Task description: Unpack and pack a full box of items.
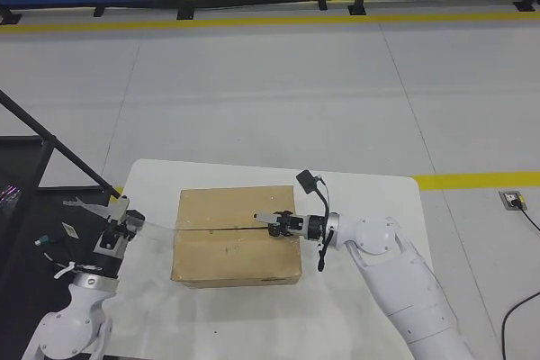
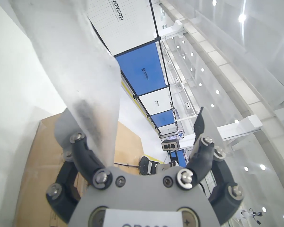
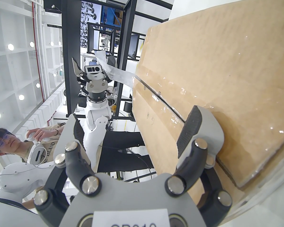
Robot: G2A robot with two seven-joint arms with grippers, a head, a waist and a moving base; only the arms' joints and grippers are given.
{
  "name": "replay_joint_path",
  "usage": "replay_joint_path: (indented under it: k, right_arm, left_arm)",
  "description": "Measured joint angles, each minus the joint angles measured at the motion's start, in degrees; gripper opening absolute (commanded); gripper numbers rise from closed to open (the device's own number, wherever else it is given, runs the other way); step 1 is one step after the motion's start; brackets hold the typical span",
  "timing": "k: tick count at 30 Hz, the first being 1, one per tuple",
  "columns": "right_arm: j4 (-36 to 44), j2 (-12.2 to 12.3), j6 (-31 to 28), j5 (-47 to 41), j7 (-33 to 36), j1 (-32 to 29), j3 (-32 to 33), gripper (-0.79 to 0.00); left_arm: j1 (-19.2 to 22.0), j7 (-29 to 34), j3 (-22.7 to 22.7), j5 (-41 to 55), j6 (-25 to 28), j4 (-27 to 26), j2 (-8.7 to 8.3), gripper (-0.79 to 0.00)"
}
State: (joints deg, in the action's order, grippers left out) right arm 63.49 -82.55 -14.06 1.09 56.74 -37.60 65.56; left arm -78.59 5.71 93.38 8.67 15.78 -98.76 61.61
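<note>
Top view: the box [image 1: 238, 236] is sitting on the table [image 1: 360, 193] between the two grippers, flaps shut. The right gripper [image 1: 272, 219] is resting over the box top with fingers spread and nothing held. In the right wrist view one pad [image 3: 189, 128] is pressing on the cardboard just beside the seam [image 3: 161, 100]. The left gripper [image 1: 108, 214] is hanging just off the box end farthest from the right gripper, fingers likewise apart. The tape [image 1: 157, 225] is clinging along one finger [image 2: 61, 131], not being pinched.

Risks, as I judge them: stuck by adhesive alone, the tape could be peeling off that finger and flopping back onto the box. It could also be refusing to let go when dropped. If the pad is pressing too lightly, a further pull may be dragging the box toward the left gripper instead of stripping the seam. A sideways pull may be tearing the strip.

Orientation: the box's long axis is running along the seam, from one gripper to the other. The tape is continuing that line, rising off the box edge toward the left gripper.
</note>
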Motion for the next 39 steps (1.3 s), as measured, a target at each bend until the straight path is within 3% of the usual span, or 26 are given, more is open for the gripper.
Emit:
replay_joint_path:
  k: [12, 22, 39]
  right_arm:
    - [2.68, 0.91, 0.48, -0.17, -1.93, -2.95, 0.86, 0.0]
    - [2.2, 1.37, 0.22, -1.03, -1.28, -2.88, 0.4, 0.0]
    - [7.46, 2.46, -2.47, -1.86, -0.14, -5.53, 0.19, 0.0]
  left_arm:
    - [0.47, -1.43, -3.38, -8.41, -2.93, -5.79, 0.68, 0.0]
    - [2.6, -2.55, -9.89, -17.74, -4.46, -5.39, 1.57, 0.0]
    - [5.49, -2.6, -16.28, -25.54, -6.22, -3.85, 2.9, 0.0]
